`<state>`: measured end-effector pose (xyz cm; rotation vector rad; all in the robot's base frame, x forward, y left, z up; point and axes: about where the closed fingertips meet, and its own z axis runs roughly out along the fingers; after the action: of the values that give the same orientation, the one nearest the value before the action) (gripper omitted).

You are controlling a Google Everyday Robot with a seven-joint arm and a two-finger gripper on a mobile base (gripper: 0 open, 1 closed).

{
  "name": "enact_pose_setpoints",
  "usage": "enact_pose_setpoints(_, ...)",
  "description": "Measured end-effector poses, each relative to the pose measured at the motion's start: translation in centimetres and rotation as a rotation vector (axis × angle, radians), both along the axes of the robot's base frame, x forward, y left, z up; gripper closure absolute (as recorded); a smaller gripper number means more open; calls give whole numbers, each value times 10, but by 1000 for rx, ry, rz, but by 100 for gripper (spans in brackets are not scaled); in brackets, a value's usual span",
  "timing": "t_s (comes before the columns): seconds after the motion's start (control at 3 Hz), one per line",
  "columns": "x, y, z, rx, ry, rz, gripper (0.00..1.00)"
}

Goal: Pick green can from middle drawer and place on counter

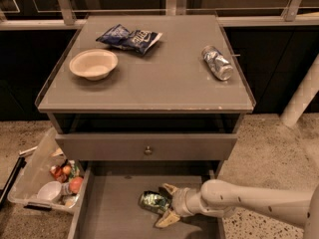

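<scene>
The green can (152, 201) lies on its side on the floor of the open middle drawer (109, 218), right of centre. My gripper (167, 203) reaches in from the right at the can's right end. Its fingers are spread, one fingertip (168, 187) behind the can and one in front, so the can's end sits between them. The fingers look open, not pressed on the can. The counter (159, 83) is the grey cabinet top above.
On the counter are a beige bowl (93, 63) at the left, a blue chip bag (128, 37) at the back and a silver-and-blue can (217, 62) at the right. A closed drawer front with a knob (147, 150) overhangs the open drawer. A clear bin of items (47, 185) stands on the floor at the left.
</scene>
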<state>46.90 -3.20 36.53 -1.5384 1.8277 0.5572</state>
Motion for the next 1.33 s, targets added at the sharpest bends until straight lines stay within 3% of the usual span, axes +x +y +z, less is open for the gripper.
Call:
enact_pose_setpoints(1.0,0,0,0,0,0,1,88)
enact_pose_setpoints(1.33,-4,5,4,-2,5,20,100)
